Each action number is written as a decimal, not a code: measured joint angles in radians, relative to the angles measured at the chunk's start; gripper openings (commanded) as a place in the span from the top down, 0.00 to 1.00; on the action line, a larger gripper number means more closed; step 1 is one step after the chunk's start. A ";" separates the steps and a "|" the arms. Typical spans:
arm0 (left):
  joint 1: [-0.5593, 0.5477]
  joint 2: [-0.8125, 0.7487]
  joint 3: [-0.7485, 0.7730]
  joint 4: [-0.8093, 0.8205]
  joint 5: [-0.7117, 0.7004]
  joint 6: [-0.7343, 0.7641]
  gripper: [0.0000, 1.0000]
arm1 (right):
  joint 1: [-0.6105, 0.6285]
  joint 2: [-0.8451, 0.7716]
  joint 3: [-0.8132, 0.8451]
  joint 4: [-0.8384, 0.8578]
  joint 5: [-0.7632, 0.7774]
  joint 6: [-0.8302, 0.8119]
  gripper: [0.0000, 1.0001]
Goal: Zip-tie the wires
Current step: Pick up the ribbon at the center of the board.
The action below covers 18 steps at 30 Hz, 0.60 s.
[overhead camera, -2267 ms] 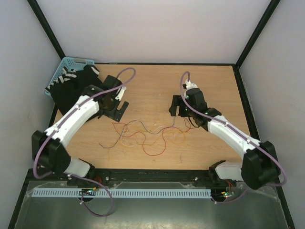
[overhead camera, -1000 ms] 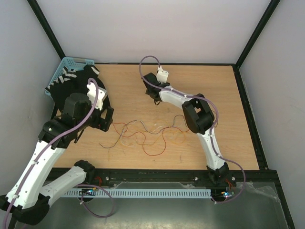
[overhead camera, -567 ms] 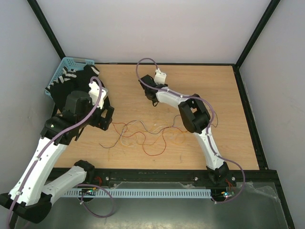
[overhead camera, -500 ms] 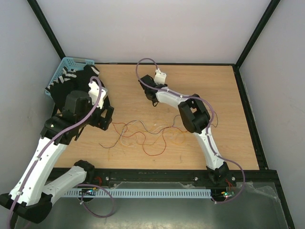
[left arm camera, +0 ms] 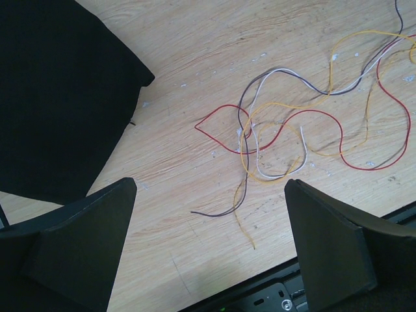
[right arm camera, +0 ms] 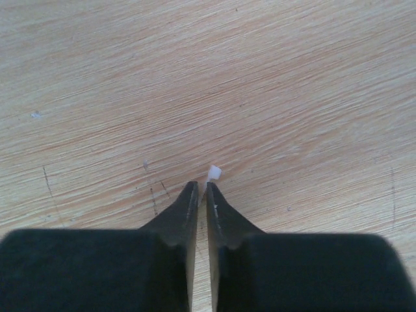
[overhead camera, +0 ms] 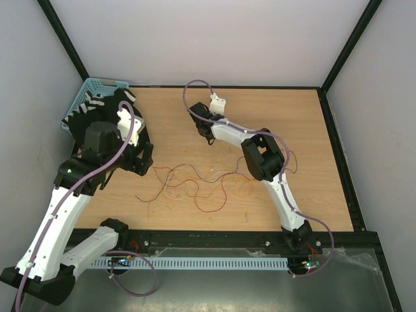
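Observation:
The wires [overhead camera: 195,182] lie in a loose red, yellow, white and dark purple tangle on the wooden table, toward its front middle. In the left wrist view the wires [left arm camera: 292,130] lie ahead of my left gripper [left arm camera: 208,244], which is wide open and empty above bare wood. From above, the left gripper [overhead camera: 140,159] hovers just left of the tangle. My right gripper [overhead camera: 207,133] reaches to the back middle of the table. In the right wrist view the right gripper [right arm camera: 202,188] is pinched on the zip tie [right arm camera: 213,173], whose small white end pokes out past the tips.
A black cloth [overhead camera: 97,120] covers the back left of the table, and the same black cloth [left arm camera: 58,97] fills the upper left of the left wrist view. A blue basket [overhead camera: 84,96] stands behind it. The table's black front rail [overhead camera: 208,235] runs along the near edge.
The right gripper has closed its jaws down onto the zip tie at the back middle. The left arm has shifted slightly and stayed open. The wires have not moved.

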 measured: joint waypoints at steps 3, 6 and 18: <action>0.004 0.000 0.000 0.003 0.018 0.000 0.01 | 0.000 0.000 0.000 -0.002 0.000 -0.008 0.95; 0.010 0.000 0.000 0.005 0.035 -0.001 0.01 | 0.000 0.000 0.000 -0.002 -0.005 -0.019 1.00; 0.061 0.004 0.000 0.037 0.130 -0.090 0.01 | -0.054 -0.146 -0.137 0.211 -0.323 -0.239 1.00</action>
